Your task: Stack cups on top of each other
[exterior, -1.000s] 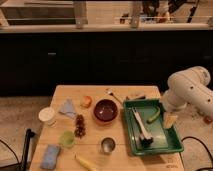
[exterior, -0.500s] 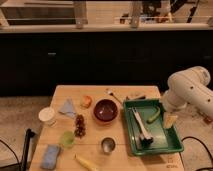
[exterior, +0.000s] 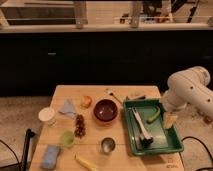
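Three cups stand apart on the wooden table [exterior: 95, 150]. The wider white cup [exterior: 47, 116] is at the left edge. The pale green cup [exterior: 67, 139] is below and right of it. The shiny silver cup [exterior: 107, 145] is near the front middle. My white arm [exterior: 187, 92] comes in from the right. Its gripper [exterior: 167, 111] hangs at the right rim of the green tray [exterior: 167, 145], far from all the cups.
A dark red bowl [exterior: 105, 110] sits mid-table. Around it lie a blue cloth [exterior: 67, 108], an orange fruit [exterior: 86, 101], a dark red bunch [exterior: 80, 125], a blue sponge [exterior: 50, 156] and a banana [exterior: 86, 162]. The tray holds utensils and a green item [exterior: 154, 116].
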You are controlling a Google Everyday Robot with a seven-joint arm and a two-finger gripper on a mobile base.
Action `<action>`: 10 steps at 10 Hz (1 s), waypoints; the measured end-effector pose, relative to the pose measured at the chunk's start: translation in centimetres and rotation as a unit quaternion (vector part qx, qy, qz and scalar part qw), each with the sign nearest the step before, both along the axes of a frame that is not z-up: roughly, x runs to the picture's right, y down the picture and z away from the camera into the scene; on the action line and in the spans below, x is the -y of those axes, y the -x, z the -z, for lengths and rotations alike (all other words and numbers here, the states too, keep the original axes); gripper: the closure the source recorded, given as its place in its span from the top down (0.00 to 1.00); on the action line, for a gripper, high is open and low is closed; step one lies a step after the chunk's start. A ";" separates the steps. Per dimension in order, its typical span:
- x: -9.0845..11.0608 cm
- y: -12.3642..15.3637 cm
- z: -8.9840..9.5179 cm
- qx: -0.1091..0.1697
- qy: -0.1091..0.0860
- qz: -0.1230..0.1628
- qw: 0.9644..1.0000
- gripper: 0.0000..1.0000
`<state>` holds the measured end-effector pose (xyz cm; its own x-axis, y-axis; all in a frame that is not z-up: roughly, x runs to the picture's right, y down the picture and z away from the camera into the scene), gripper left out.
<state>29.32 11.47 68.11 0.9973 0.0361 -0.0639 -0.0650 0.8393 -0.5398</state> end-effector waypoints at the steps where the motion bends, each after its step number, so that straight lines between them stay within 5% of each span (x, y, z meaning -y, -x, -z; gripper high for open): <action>1: 0.1 0.6 -0.4 0.001 -0.002 0.016 1.000 0.80; 4: 0.2 2.5 -1.2 0.008 -0.004 0.044 0.999 0.80; 7: -0.5 2.8 -1.8 0.007 -0.001 0.042 0.999 0.78; 10: -0.7 5.1 -2.2 0.007 0.000 0.031 0.999 0.54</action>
<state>24.26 12.17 70.27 0.9984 -0.0265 -0.0498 -0.0046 0.8414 -0.5404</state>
